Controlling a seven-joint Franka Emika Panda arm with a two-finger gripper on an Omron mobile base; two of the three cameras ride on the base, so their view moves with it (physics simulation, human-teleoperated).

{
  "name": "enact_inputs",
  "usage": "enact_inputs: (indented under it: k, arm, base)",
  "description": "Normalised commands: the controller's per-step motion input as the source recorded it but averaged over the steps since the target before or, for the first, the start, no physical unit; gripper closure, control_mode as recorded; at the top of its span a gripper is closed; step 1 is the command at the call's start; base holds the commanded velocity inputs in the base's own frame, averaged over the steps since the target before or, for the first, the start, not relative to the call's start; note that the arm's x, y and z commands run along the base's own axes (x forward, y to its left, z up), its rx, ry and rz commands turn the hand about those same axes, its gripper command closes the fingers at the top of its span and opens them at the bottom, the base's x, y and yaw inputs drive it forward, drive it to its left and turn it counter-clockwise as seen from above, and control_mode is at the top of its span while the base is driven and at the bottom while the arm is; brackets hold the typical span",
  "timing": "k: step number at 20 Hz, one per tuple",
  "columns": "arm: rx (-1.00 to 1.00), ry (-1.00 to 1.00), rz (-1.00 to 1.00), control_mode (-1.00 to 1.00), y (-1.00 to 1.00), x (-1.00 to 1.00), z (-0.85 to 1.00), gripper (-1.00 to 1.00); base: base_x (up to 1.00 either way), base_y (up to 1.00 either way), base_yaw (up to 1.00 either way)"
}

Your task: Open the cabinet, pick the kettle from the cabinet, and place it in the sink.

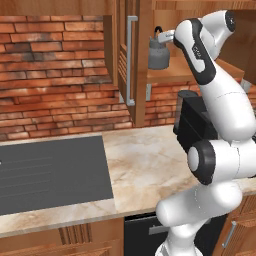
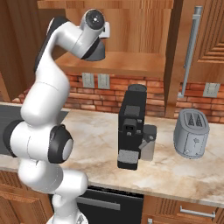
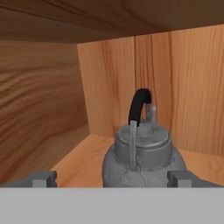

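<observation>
The cabinet (image 1: 131,60) stands open, its left door swung out with the grey bar handle facing me. On its wooden shelf (image 1: 172,70) sits the grey kettle (image 1: 159,52), upright, black arched handle on top. In the hand view the kettle (image 3: 142,153) is close ahead and just right of centre. My gripper (image 3: 112,179) is open, one fingertip (image 3: 43,178) wide to the kettle's left and the other beside its right flank, neither touching it. In the right base view the arm reaches into the cabinet (image 2: 131,35) and hides the kettle. The sink's bowl is out of view.
The sink's dark drainboard lies in the marble counter (image 1: 145,160) at left. A black coffee machine (image 2: 133,127) and a grey toaster (image 2: 191,133) stand on the counter below the cabinet. The right door's handle (image 2: 191,48) hangs open at right.
</observation>
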Motion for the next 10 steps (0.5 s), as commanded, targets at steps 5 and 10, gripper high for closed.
enact_inputs:
  k: [5, 10]
  arm:
    - [0.0, 0.0, -0.02, -1.0, -0.06, 0.12, -0.02, -1.0]
    - [0.0, 0.0, -0.02, -1.0, 0.04, 0.13, -0.04, -1.0]
  base:
    - [0.0, 0.0, 0.0]
    - [0.0, 0.0, 0.0]
